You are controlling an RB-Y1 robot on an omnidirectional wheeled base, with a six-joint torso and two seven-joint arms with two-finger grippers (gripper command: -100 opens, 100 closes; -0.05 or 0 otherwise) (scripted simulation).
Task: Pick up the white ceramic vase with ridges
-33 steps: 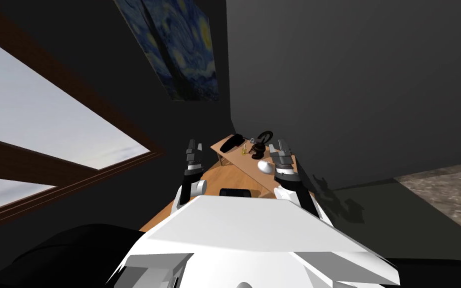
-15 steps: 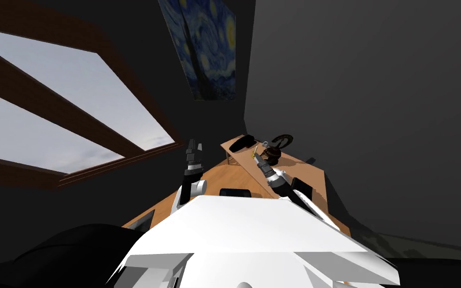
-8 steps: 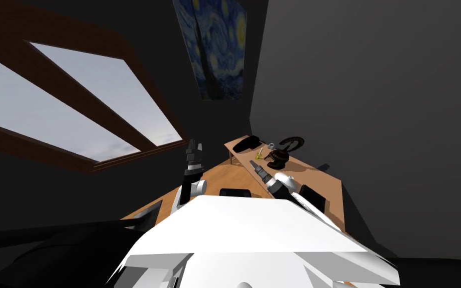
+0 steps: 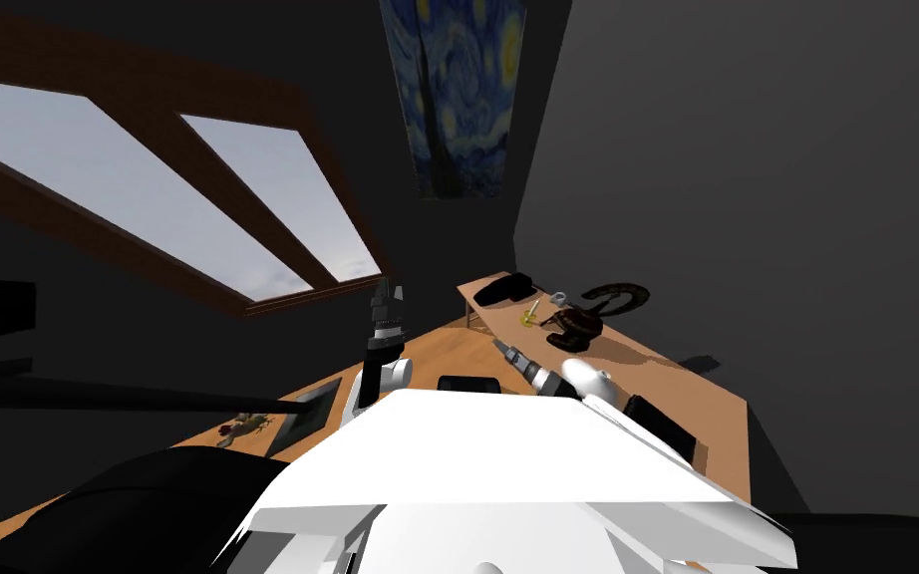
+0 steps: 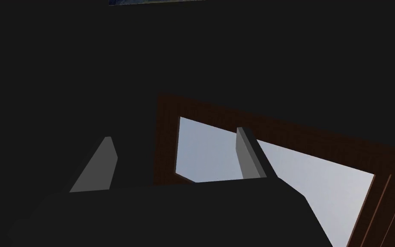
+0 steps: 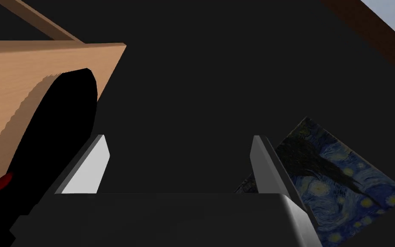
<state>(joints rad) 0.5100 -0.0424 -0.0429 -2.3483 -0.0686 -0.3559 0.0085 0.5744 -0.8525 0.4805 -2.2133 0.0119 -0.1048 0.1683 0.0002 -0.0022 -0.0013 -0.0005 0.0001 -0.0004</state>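
The pick-up is judged to be at its approach stage: nothing is grasped, and closing, gripping and lifting are all left to do. The largest thing seen is the window (image 4: 149, 189), pale sky behind broad dark brown bars, at ten o'clock in the head view. A painting (image 4: 458, 100) of blue swirls and yellow spots is hung at twelve o'clock. Below it a smooth, light wooden surface (image 4: 677, 384) is spread from the centre toward four o'clock. The left arm (image 4: 385, 344) is raised at nine o'clock of the right arm (image 4: 547, 380). The left jaws are released, their flat grey fingers (image 5: 106, 165) set apart with nothing between. The right arm is stretched low over the surface toward eleven o'clock. The right jaws are likewise released and empty, their blade-like fingers (image 6: 90, 167) aimed past a long, rounded black object (image 4: 504, 289) with a small red spot, laid at the surface's far end. A dark arched object (image 4: 587, 317) is set at two o'clock of those jaws. The vase (image 4: 587, 377) is made out as a small, white, rounded shape just beside the right forearm, at six o'clock of the arched object. Its ridges cannot be told. As it lies behind the fingertips, a drawing back and turning toward it is judged necessary. A tiny yellow item (image 4: 529, 319) is seen between the two dark things.
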